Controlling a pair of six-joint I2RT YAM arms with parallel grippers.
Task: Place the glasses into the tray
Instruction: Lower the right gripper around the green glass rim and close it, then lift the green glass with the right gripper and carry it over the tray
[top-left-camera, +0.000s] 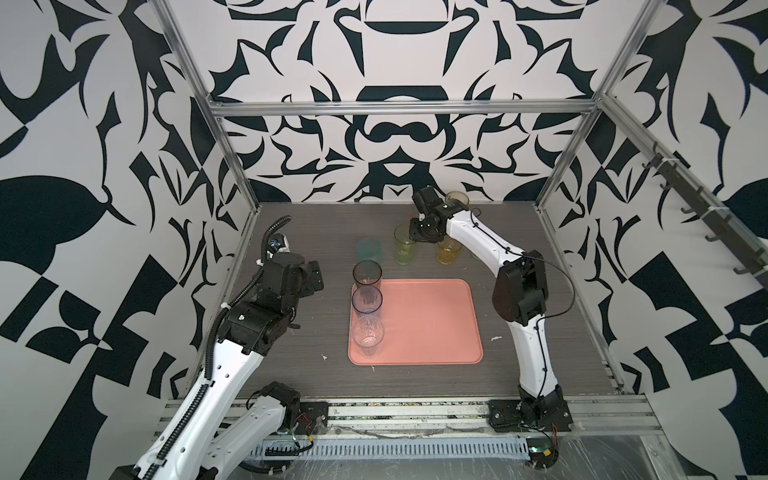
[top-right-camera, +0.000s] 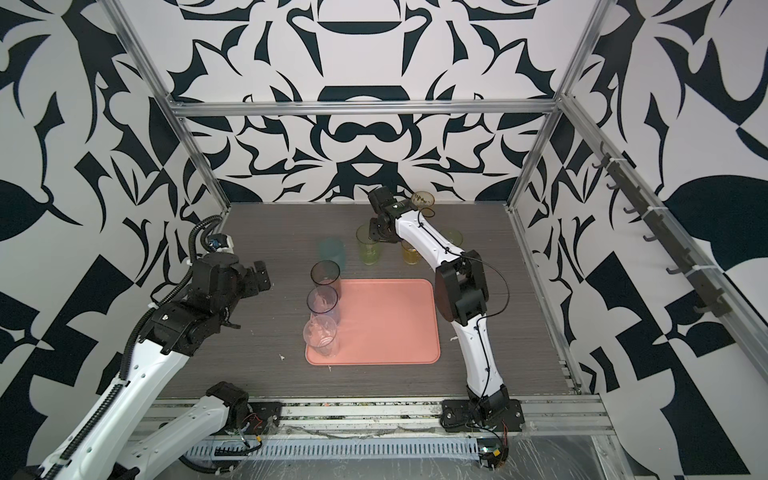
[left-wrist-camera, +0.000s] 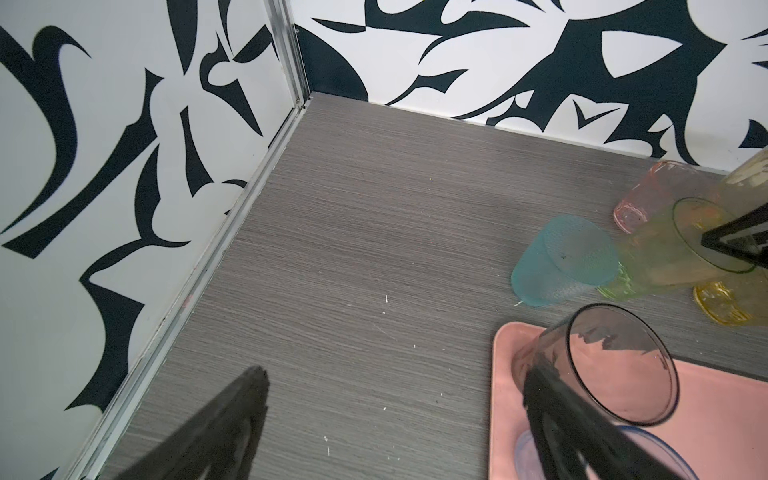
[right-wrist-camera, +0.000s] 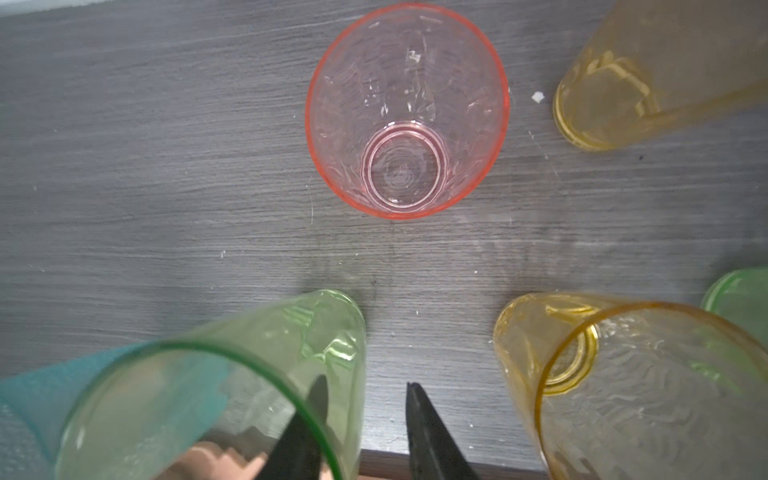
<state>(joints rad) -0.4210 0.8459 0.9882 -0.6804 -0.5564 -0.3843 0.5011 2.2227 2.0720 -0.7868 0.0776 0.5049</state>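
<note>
Your pink tray (top-left-camera: 432, 316), green glass (top-left-camera: 404, 249), yellow glass (top-left-camera: 449, 252), teal glass (top-left-camera: 368, 249), grey streaky worktop (top-left-camera: 332, 224), black-and-white swirly walls (top-left-camera: 399, 137).

Top views: high, frontal, downward, near-identical. Wrist views: close; share green tumbler (right-wrist-camera: 249, 345).

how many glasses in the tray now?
3, all on the tray, left edge: smoky grey glass at the far corner, blue glass mid-row, clear glass nearest. None look hidden.

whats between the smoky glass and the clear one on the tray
The blue glass, also on the tray; both top views show it.
</note>
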